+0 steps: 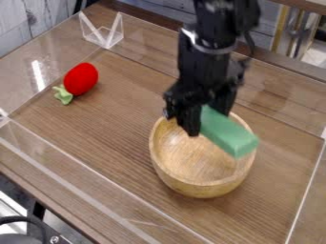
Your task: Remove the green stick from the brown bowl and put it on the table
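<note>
The green stick [231, 132], a flat light-green block, hangs tilted above the right side of the brown bowl [200, 168], clear of the bowl's floor. My gripper [204, 120] points down and is shut on the stick's upper end; its black fingers hide that end. The round light-tan bowl sits on the dark wood-grain table [102, 133] just below the gripper, with nothing else visible inside it.
A red ball-like object [82, 77] with a small green stem lies on the table at the left. Clear plastic walls [51, 162] run along the table's edges. A clear plastic stand [102, 32] sits at the back left.
</note>
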